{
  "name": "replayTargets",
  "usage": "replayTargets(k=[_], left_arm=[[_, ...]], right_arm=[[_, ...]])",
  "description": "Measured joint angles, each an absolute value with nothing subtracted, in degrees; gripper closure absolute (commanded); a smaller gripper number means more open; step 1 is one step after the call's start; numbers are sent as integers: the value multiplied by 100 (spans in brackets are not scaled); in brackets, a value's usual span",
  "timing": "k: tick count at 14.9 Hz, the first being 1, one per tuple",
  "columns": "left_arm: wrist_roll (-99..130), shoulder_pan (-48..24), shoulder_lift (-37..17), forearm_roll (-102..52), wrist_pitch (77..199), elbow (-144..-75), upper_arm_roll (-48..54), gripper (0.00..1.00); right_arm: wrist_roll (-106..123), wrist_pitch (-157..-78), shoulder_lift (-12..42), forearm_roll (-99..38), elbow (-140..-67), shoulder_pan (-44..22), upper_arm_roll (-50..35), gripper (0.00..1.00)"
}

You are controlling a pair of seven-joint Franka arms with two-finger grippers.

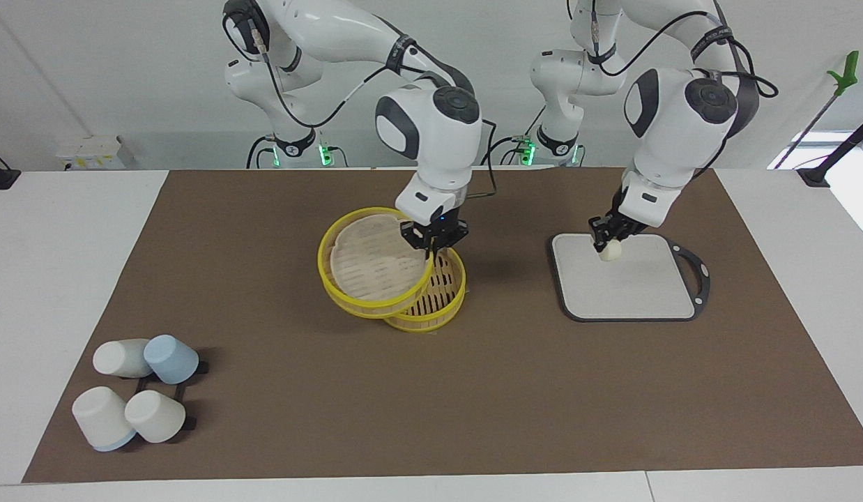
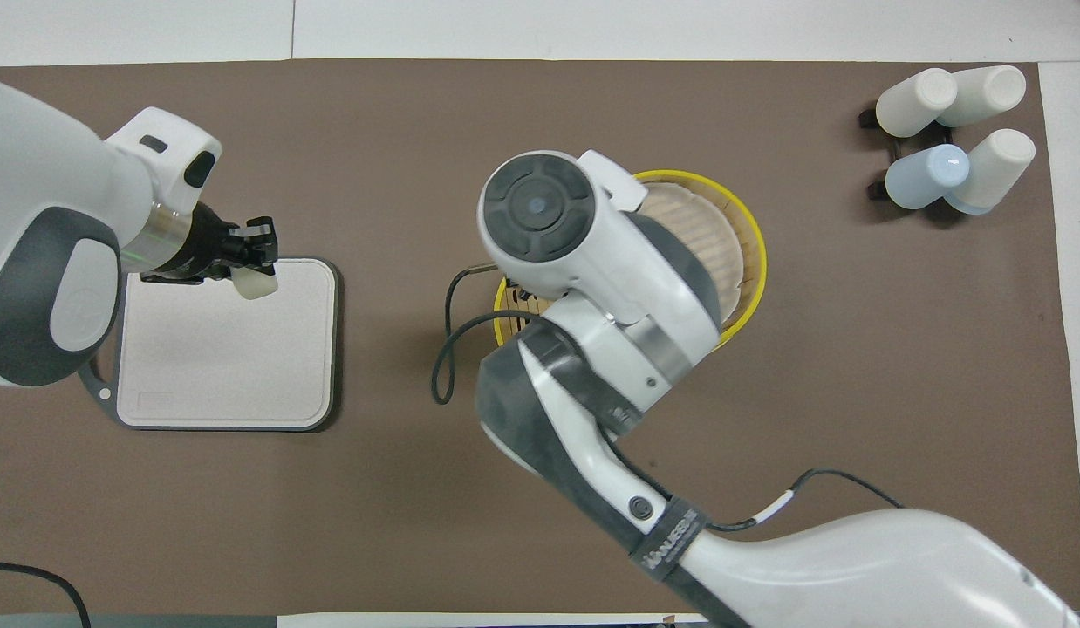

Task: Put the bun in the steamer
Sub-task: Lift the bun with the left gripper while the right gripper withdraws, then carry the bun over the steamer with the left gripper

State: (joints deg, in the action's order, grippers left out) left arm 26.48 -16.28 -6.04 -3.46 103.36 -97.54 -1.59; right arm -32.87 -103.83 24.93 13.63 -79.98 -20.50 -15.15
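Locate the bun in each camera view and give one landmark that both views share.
Facing view: the bun hangs in the left gripper, raised over the grey board at the picture's right.
Overhead view: the bun shows at the picture's left, over the board's edge farther from the robots.
Shared landmark: the grey board with its handle, at the left arm's end of the table.

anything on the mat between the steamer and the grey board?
Nothing: between steamer and grey board only bare brown mat shows in the facing view; overhead agrees.

steamer [image 1: 431, 296]: slatted bamboo-like | bun [image 1: 608, 252]: matt dough | mat [image 1: 473, 390]: matt brown
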Motion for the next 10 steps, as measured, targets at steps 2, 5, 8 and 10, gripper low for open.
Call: replayTargets(k=[2, 5, 8, 10], left_arm=[[3623, -2239, -929, -375, 10390, -9283, -142, 69], [4778, -3200, -1329, -377, 11095, -9190, -121, 70], [5229, -3899, -1744, -377, 11896, -9321, -121, 69], [5237, -4192, -1908, -312, 12215, -9490, -132, 68]], right_arm=[[-2723, -10344, 2384, 1234, -7969, -1513, -1515, 100], [-2238, -9997, 2202, 1166, -7974, -1070, -1519, 100], [-1706, -9750, 2131, 1162, -8015, -660, -1521, 100], [-1388, -9748, 2131, 1139, -8042, -390, -1521, 100]])
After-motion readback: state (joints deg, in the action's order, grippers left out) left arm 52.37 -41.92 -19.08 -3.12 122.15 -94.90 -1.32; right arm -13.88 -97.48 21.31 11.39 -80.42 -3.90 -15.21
